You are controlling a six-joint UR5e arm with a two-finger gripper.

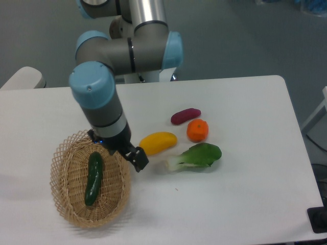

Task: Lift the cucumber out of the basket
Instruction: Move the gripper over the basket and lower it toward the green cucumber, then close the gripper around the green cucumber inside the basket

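Cucumber (94,178) lies lengthwise in basket (64,204), untouched. Gripper (139,161) hangs over basket's right rim, beside cucumber; jaws' state unclear. Good approach: centre over cucumber's middle, jaws across its width, descend clear of rim.

Pretty even, soft overhead light, nothing harsh. The white table (245,194) is bright but not blown out. Shadows are faint, just a soft smudge under the bok choy (196,155). Whole frame's a bit soft and low-res, slight shine on the cucumber (94,178).
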